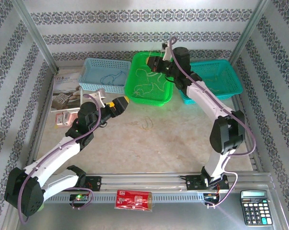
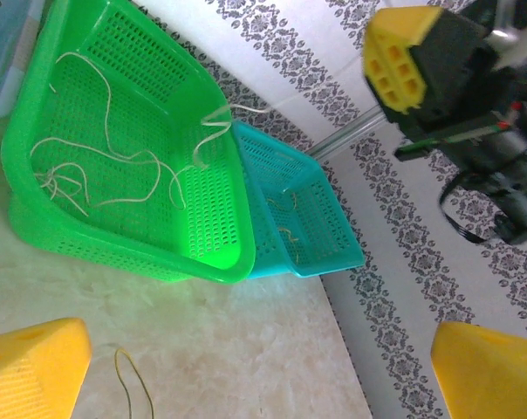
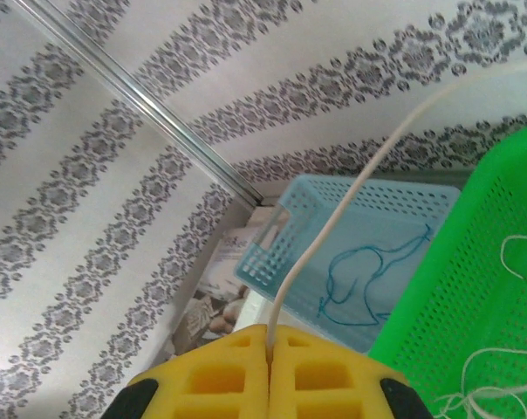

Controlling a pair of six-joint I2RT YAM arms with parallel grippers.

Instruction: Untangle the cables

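From above, our left gripper (image 1: 118,103) hangs spread wide near 1 tan cable (image 1: 147,125) on the table (image 1: 183,139). Its wrist view shows pale cables (image 2: 63,179) in the green basket (image 2: 215,227). On the right wrist, the right gripper (image 3: 270,347) clamps 1 cord (image 3: 273,310), held high, we judge, to draw it clear.

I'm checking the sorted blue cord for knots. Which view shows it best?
Right wrist: the blue cord lies large, loops distinct, in the pale blue basket. Top external shows it whole but tiny.
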